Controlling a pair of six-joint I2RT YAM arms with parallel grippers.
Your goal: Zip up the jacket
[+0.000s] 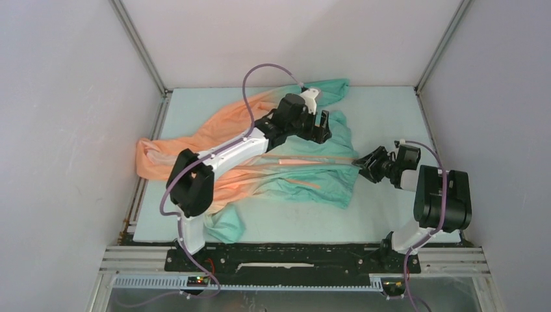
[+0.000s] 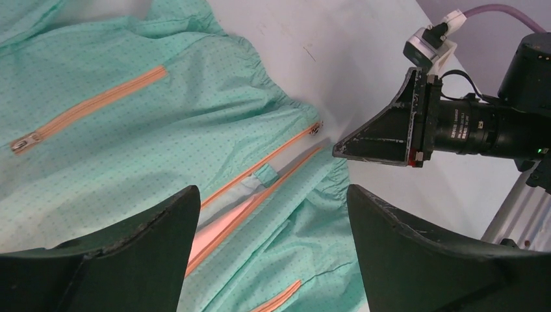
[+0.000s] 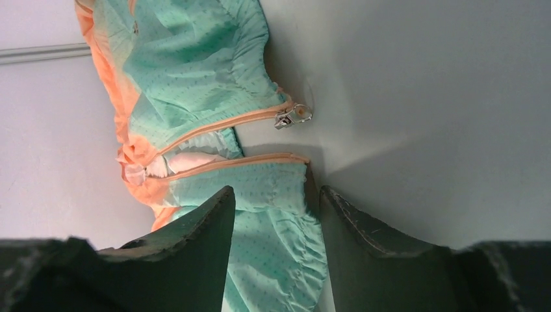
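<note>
The jacket (image 1: 260,162) lies spread on the table, peach-orange on the left and teal on the right, with its central zipper open. In the left wrist view the two orange zipper tapes (image 2: 260,179) run apart, and the slider (image 2: 316,128) sits at the hem end. An orange pocket strip (image 2: 84,110) lies to their left. My left gripper (image 1: 320,132) hovers open and empty over the teal front (image 2: 273,195). My right gripper (image 1: 359,164) is open at the hem. The hem corner (image 3: 279,227) lies between its fingers (image 3: 195,247), with the slider (image 3: 292,117) just beyond.
The pale mat (image 1: 383,117) has bare surface right of the jacket. Enclosure walls stand on the left (image 1: 78,130) and right (image 1: 494,97). A purple cable (image 1: 260,71) loops above the left arm. A metal rail (image 1: 292,260) runs along the near edge.
</note>
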